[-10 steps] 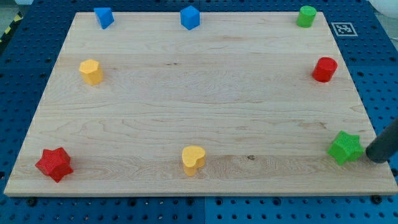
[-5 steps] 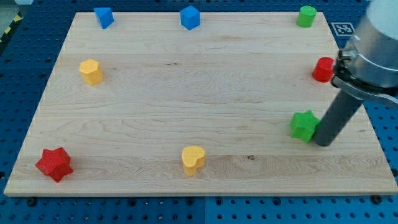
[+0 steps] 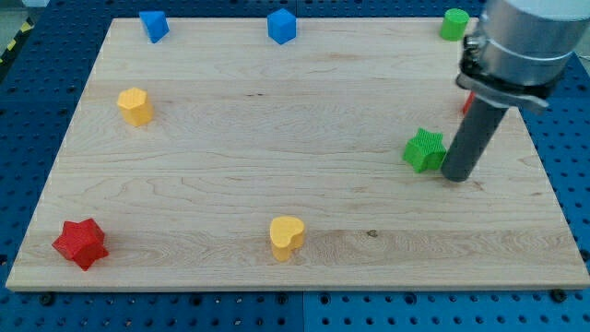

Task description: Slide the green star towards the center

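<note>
The green star lies on the wooden board, right of the middle. My tip touches the star's right side, slightly below it. The dark rod rises from there up to the grey arm body at the view's top right.
A blue block and a blue cube sit along the top edge, a green cylinder at the top right. A red block is mostly hidden behind the rod. A yellow block is at left, a red star bottom left, a yellow heart bottom middle.
My tip has pushed the green star up and to the left, from the board's bottom right corner toward the middle. The arm now covers most of the red block.
</note>
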Controlling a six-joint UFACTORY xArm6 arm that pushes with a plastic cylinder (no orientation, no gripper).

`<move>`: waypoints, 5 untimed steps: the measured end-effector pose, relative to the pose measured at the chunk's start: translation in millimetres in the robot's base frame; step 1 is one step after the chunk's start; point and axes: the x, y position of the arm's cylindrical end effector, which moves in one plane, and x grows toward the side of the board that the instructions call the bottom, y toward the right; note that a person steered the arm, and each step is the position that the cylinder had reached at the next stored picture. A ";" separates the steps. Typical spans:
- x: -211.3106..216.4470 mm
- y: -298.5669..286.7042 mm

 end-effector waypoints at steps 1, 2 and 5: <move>-10.8 5.6; -10.8 1.5; -4.2 -61.3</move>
